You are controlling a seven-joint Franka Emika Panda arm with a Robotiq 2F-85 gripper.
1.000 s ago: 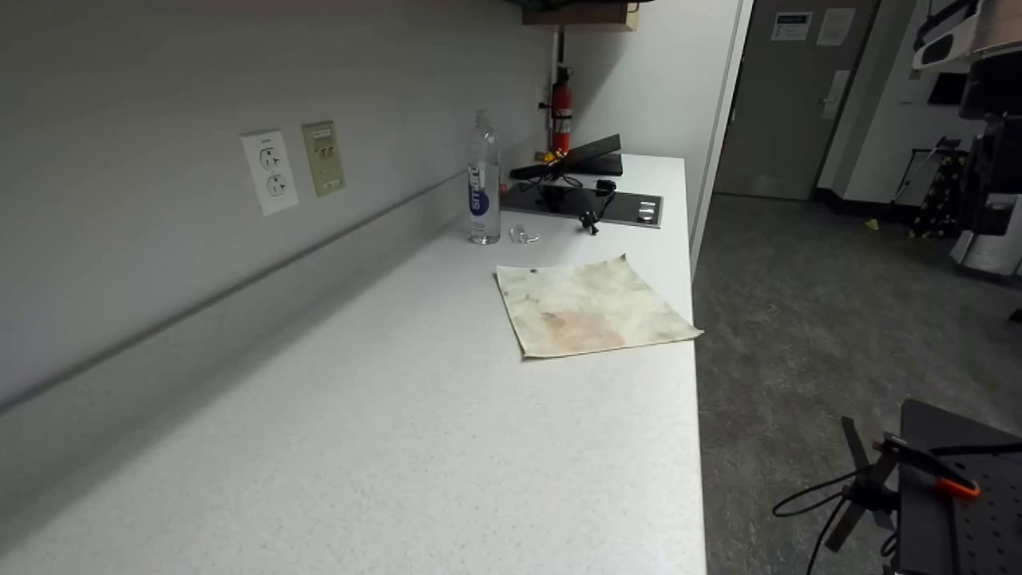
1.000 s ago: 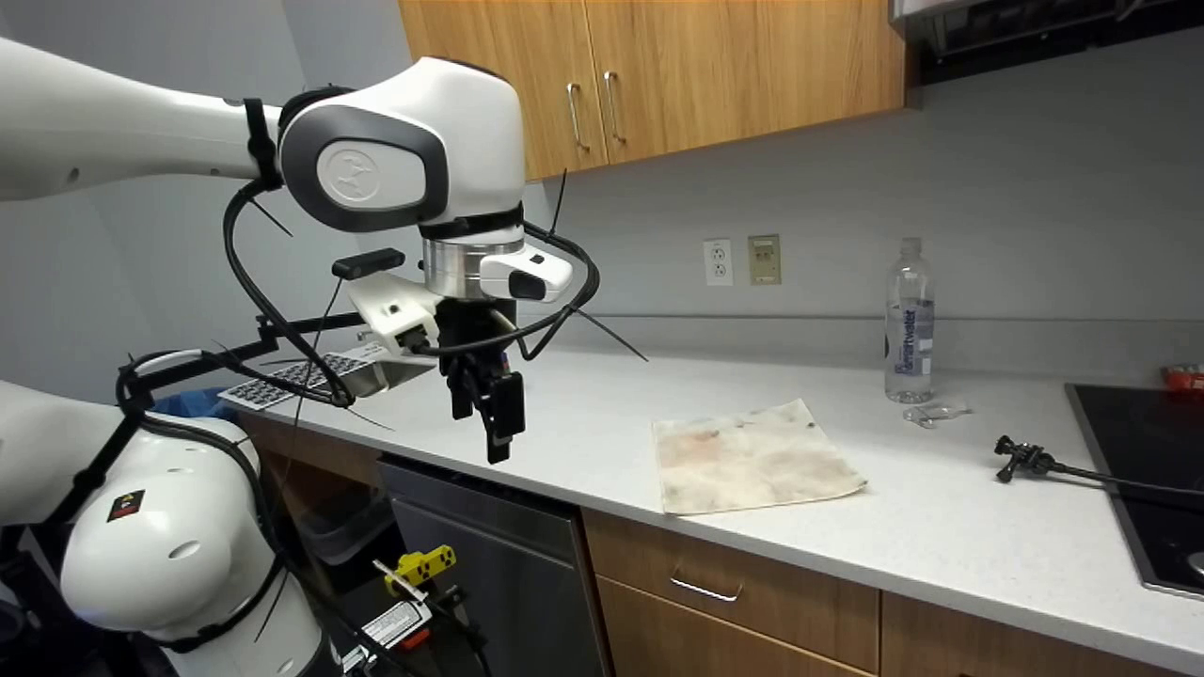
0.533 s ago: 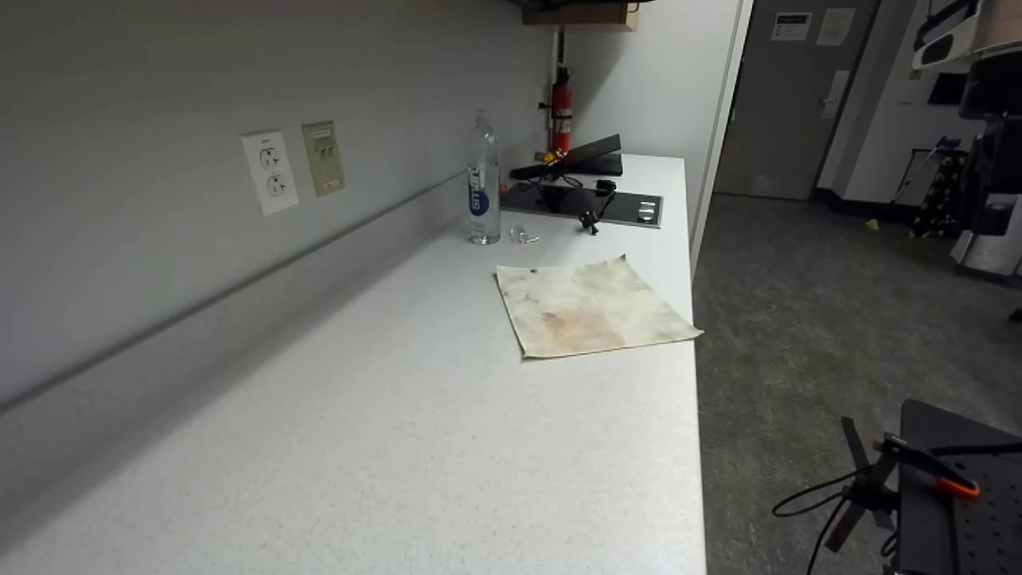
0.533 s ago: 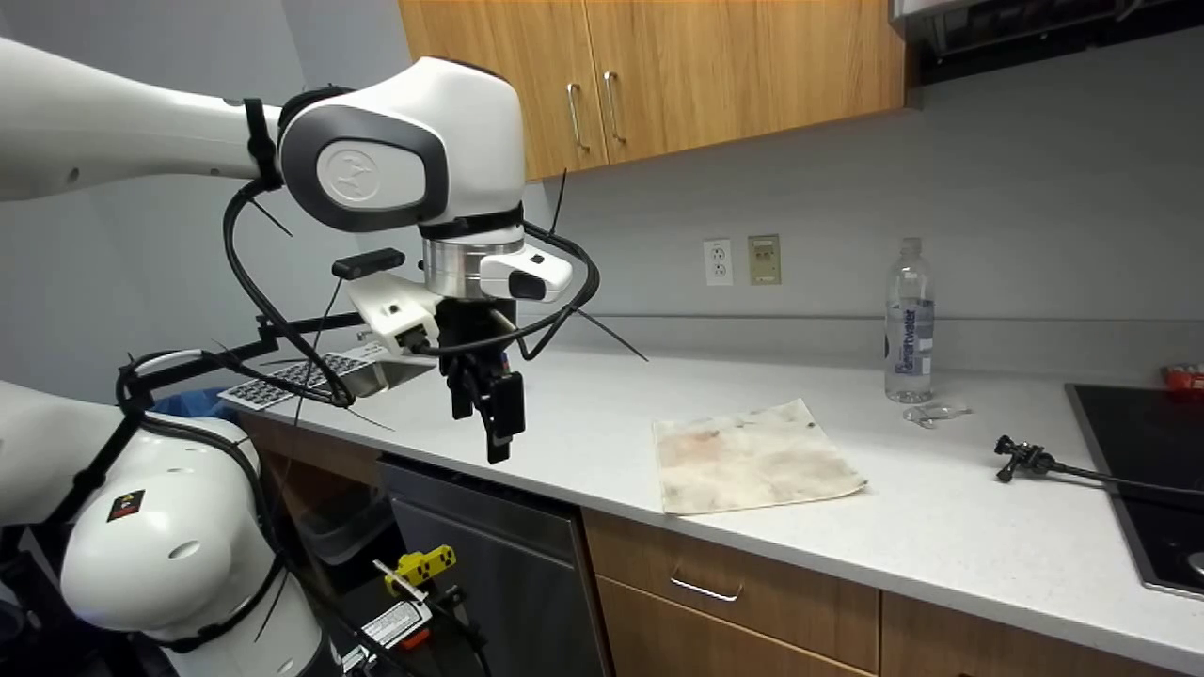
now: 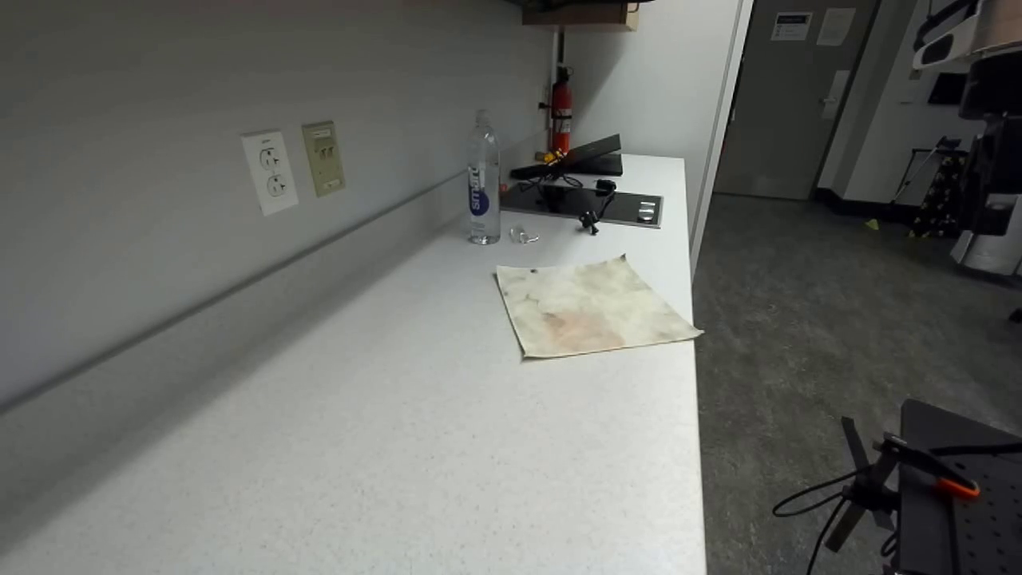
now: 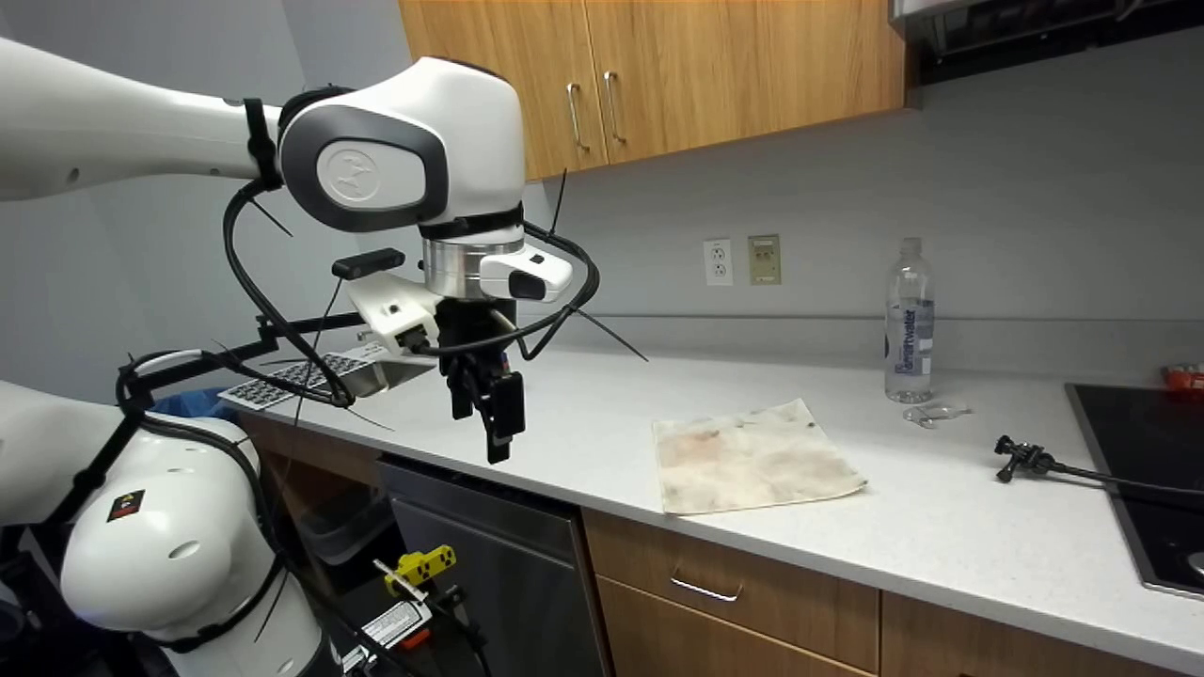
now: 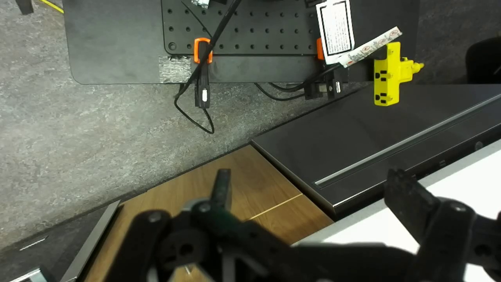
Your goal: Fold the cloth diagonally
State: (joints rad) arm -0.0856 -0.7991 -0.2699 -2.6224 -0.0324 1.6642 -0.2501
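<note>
The pale cream cloth with reddish-brown and greenish stains lies spread on the counter. It shows in both exterior views (image 5: pixel 591 307) (image 6: pixel 752 461). One corner reaches the counter's front edge and slightly past it; the far corner is slightly raised. My gripper (image 6: pixel 481 434) hangs with its fingers pointing down, to the left of the cloth and above its level, near the counter's front edge. In the wrist view the gripper (image 7: pixel 309 172) has its two fingers wide apart with nothing between them. The cloth is out of the wrist view.
A water bottle (image 6: pixel 910 329) stands behind the cloth, with a clear plastic piece (image 6: pixel 936 412) beside it. A black clamp with a cable (image 6: pixel 1025 459) lies near the cooktop (image 6: pixel 1148 470). An upper cabinet (image 6: pixel 677 75) hangs over the counter (image 6: pixel 583 423).
</note>
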